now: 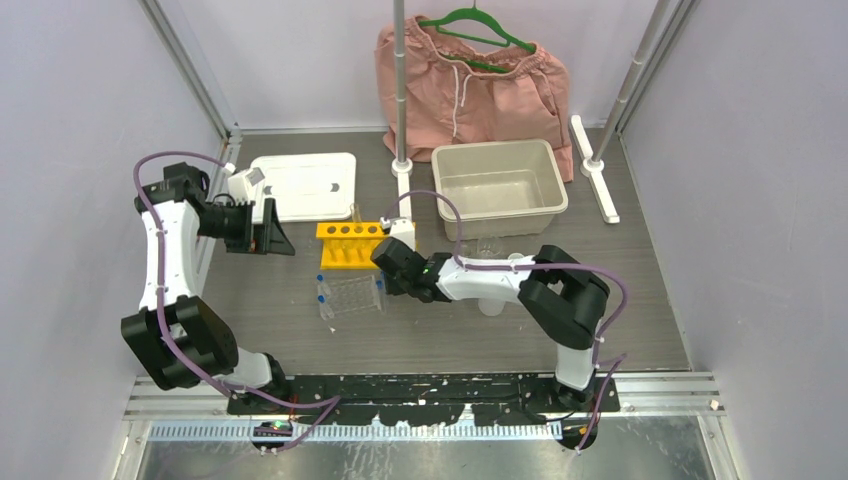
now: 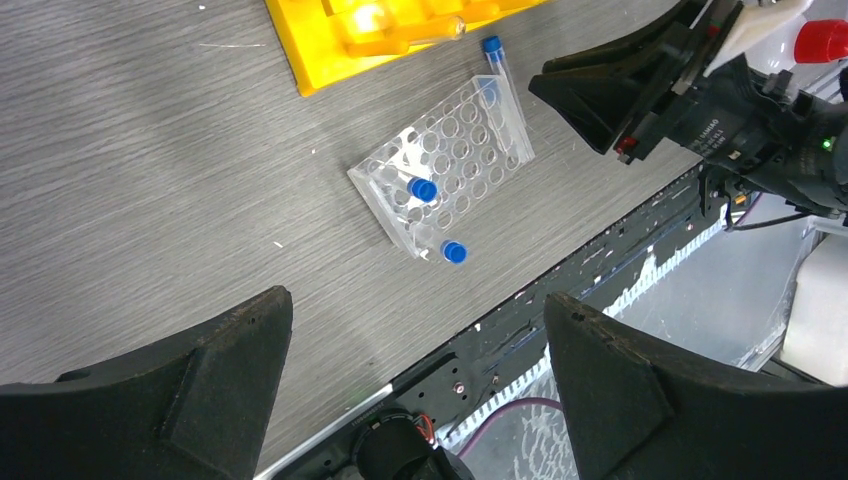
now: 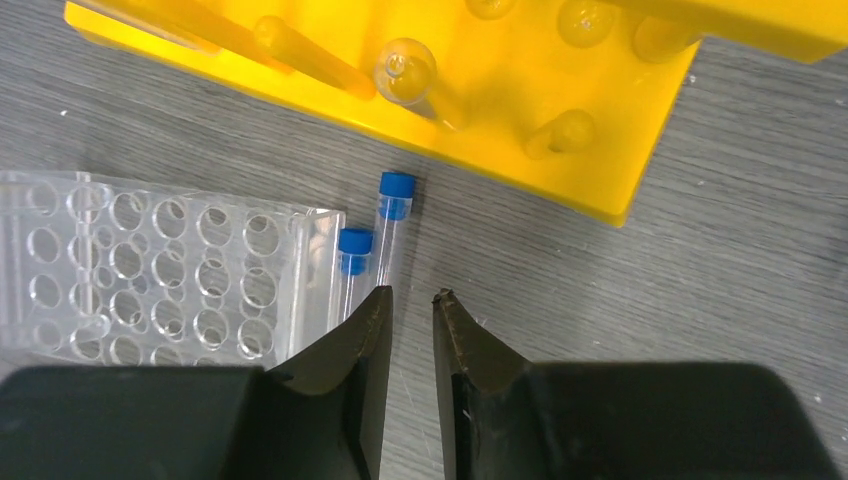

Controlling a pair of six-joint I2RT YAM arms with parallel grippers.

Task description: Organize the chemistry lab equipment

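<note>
Where grey woodgrain tabletop [image 1: 450,335] bears yellow rack [image 1: 350,243], pale walls [image 1: 80,80] enclose.

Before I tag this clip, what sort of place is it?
Probably a walled robot test cell staged as a mock chemistry bench, not a real lab: a yellow test-tube rack, a clear holed tray and blue-capped tubes sit on a grey table, with pink shorts hanging at the back.

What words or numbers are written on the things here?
None can be read.
Tiny white print on the right arm: too blurred to read.
No writing shows on the yellow rack, clear tray or tubes.
</note>
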